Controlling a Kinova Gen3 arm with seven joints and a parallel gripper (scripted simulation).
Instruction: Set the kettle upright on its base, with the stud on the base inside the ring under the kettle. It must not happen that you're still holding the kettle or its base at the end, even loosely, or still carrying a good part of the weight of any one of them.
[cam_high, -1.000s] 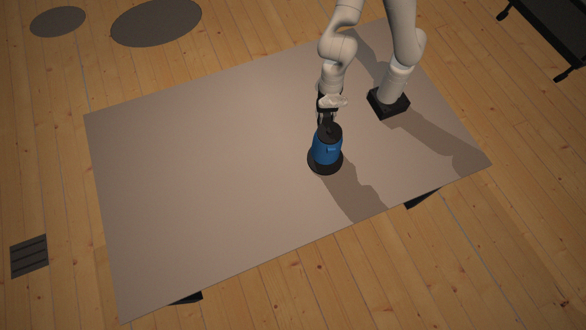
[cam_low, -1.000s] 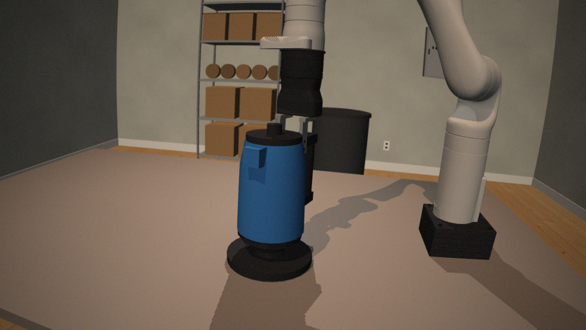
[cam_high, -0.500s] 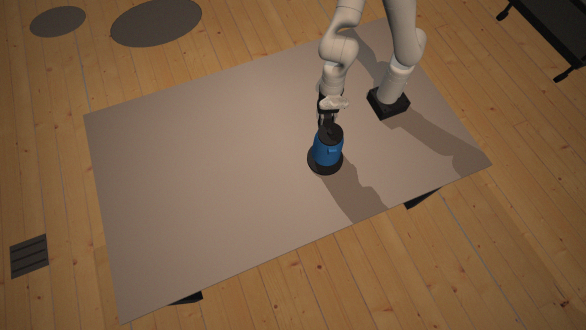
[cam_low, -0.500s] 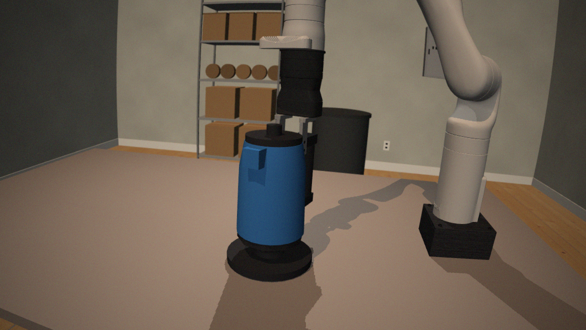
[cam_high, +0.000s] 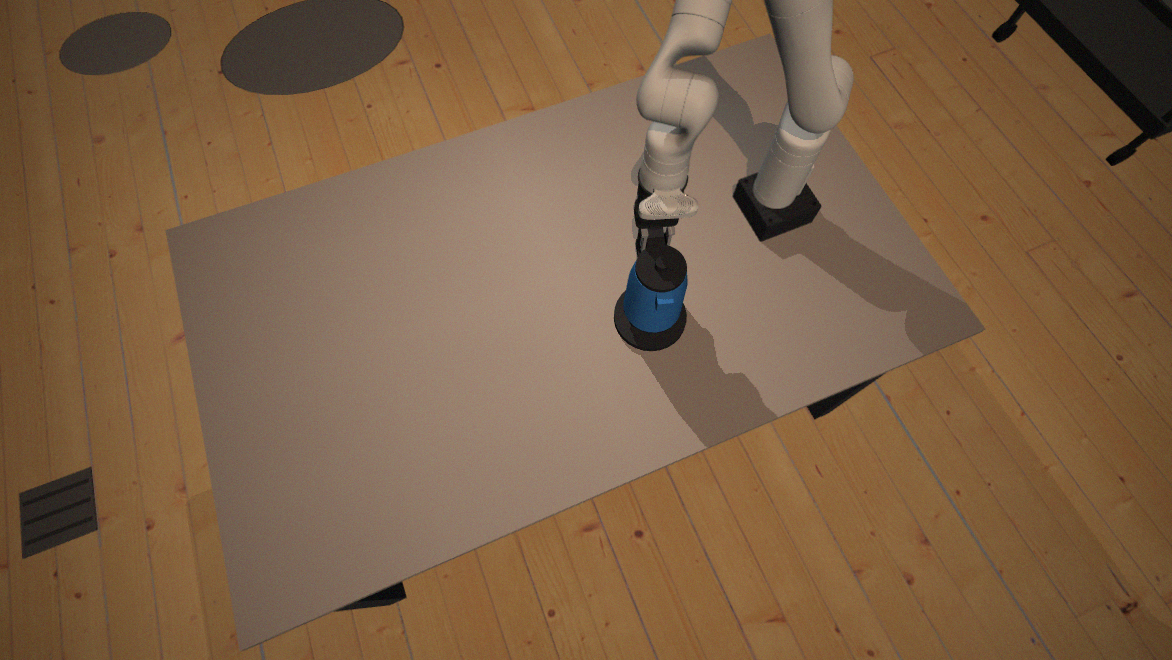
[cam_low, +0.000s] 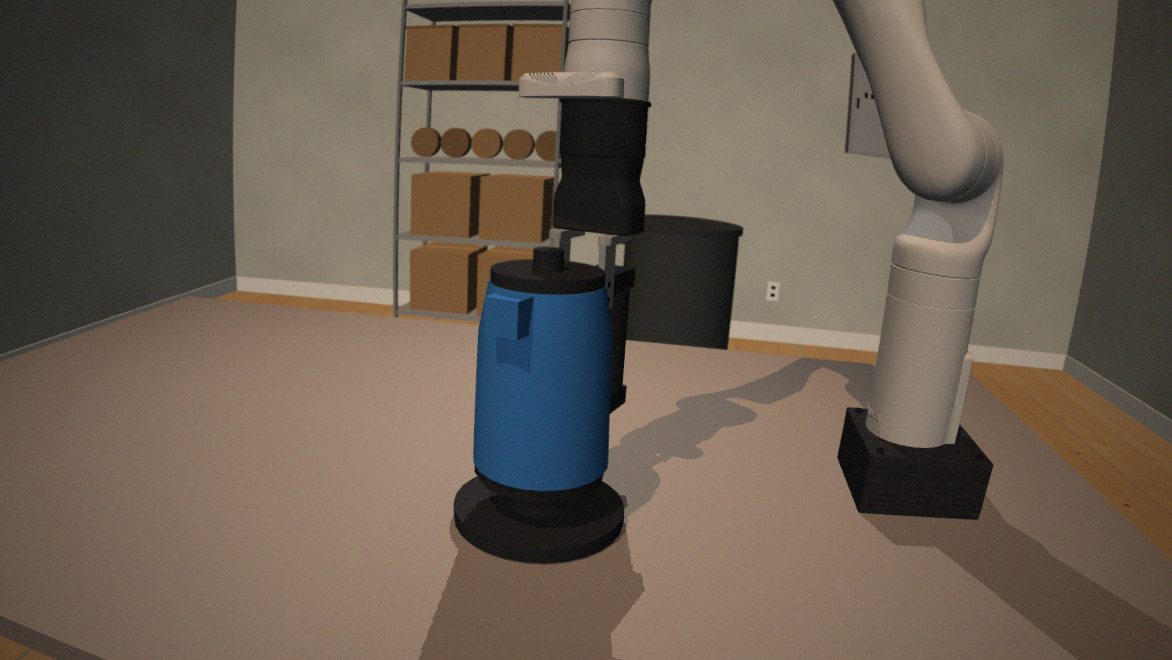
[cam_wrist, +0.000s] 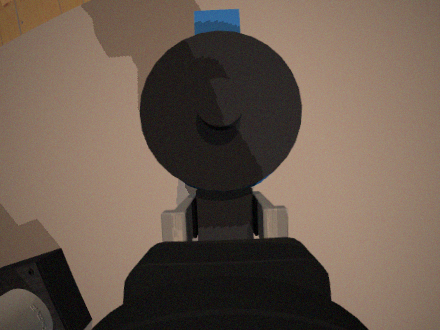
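Kettle held upright over its base, gripper clamped on the handle

From where I'm standing, the blue kettle (cam_high: 654, 309) (cam_low: 541, 385) (cam_wrist: 175, 125) is upright, right over its round black base (cam_high: 650, 342) (cam_low: 538, 537), with the base's rim showing around its foot. The gripper (cam_high: 653, 239) (cam_low: 585, 254) (cam_wrist: 225, 207) has its two fingers clamped on the black handle (cam_high: 653, 244) (cam_low: 619, 344) (cam_wrist: 225, 220), on the kettle's far side. One finger lies along each side of it.

The little blue spout (cam_high: 665, 301) (cam_low: 510, 315) (cam_wrist: 217, 22) points to the near side, and the black lid (cam_high: 674, 275) (cam_low: 586, 277) (cam_wrist: 270, 90) is on top, its knob (cam_high: 665, 264) (cam_low: 548, 260) (cam_wrist: 220, 100) standing up in the middle.

Down at the foot it's all black on black; the kettle looks very low over the base, but I can't fairly say whether it touches, or whether the stud is inside the ring.

The base sits on the pale brown tabletop (cam_high: 410, 327) (cam_low: 287, 450) (cam_wrist: 375, 150). The arm's black mounting block (cam_high: 791, 226) (cam_low: 922, 491) (cam_wrist: 62, 280) stands to the right, well apart from the kettle.
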